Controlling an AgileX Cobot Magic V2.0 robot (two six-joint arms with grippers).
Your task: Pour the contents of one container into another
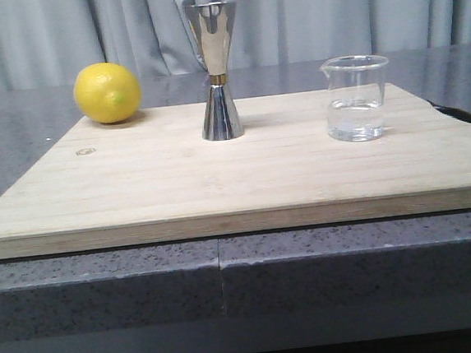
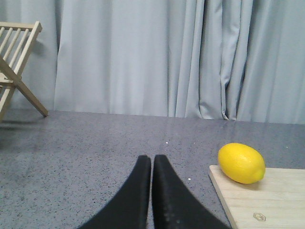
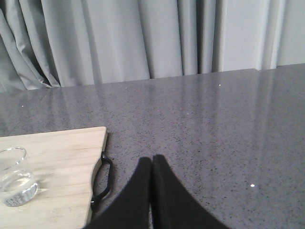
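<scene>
A: Nearest you, what's there?
B: The wooden board (image 1: 220,186) on the table (image 1: 227,264); your jigger (image 1: 216,69) stands far centre, beaker (image 1: 356,97) right of it, lemon (image 1: 107,92) left.
A: End effectors?
B: Left end effector (image 2: 152,162) and right end effector (image 3: 152,162) both pressed closed, holding nothing

Soft, even light is spread across all three views, with nothing dim and nothing blown out. Short, faint shadows are cast beside the lemon (image 1: 108,92) and the jigger (image 1: 216,71) on the wooden board (image 1: 219,178). Bright reflections are picked up on the jigger's steel, and pale vertical streaks of glare are seen on the grey counter (image 3: 214,119) in the right wrist view. The front view is slightly soft and grainy; the beaker (image 1: 356,97) is rendered hazily.
</scene>
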